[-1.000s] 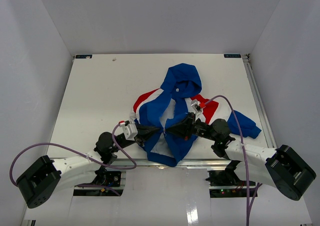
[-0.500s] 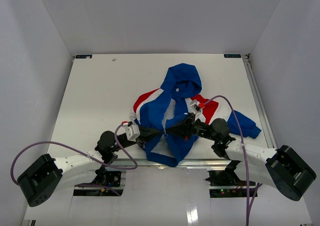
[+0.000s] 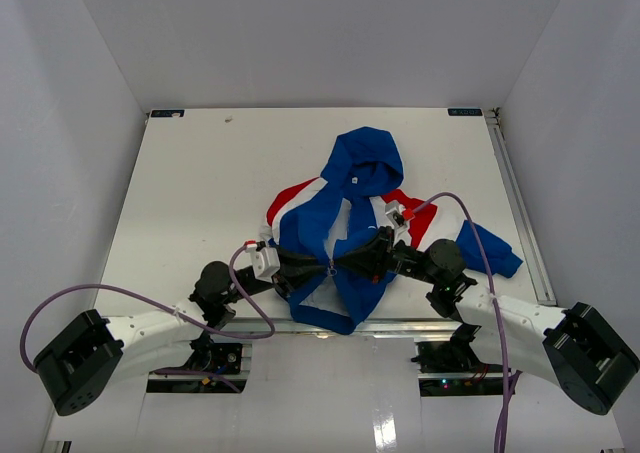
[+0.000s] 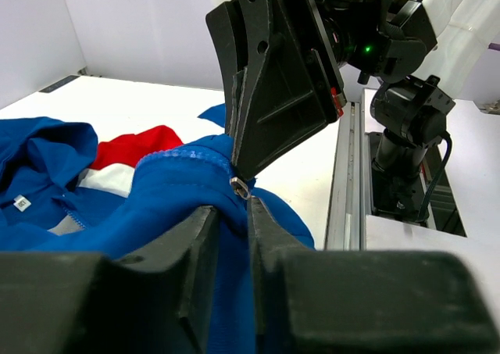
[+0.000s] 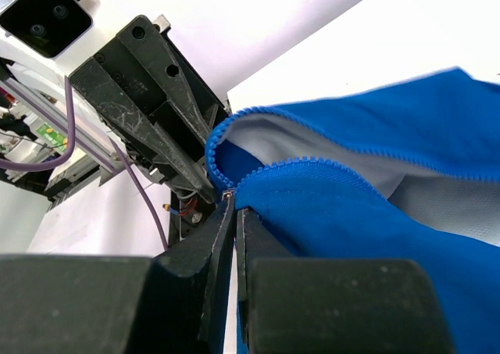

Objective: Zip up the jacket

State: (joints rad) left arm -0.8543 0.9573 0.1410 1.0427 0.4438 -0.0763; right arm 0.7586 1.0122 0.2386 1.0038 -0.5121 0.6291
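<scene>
White tabletop (image 3: 200,173) is seen from above, closed in by plain pale walls (image 3: 320,33) on three sides. The jacket (image 3: 355,288) is laid over nearly the whole depth of the table, slightly right of centre, with its hood toward the far wall and its front open so that white lining is exposed. The left gripper (image 3: 320,266) and the right gripper (image 3: 348,262) are set tip to tip over the lower front. A purple cable (image 3: 130,295) is looped beside the left arm.

From the left wrist, the left gripper (image 4: 234,229) is shown all but closed, with the jacket (image 4: 180,186) seen behind the gap between its fingers. A small metal zip piece (image 4: 238,186) is seen just above them, at the tips of the right gripper (image 4: 237,170).

From the right wrist, the right gripper (image 5: 232,213) is shown pressed together on the toothed zip edge of the jacket (image 5: 351,221). The left gripper (image 5: 209,191) is met at that same spot, where the zip piece (image 5: 228,191) is seen between them.
</scene>
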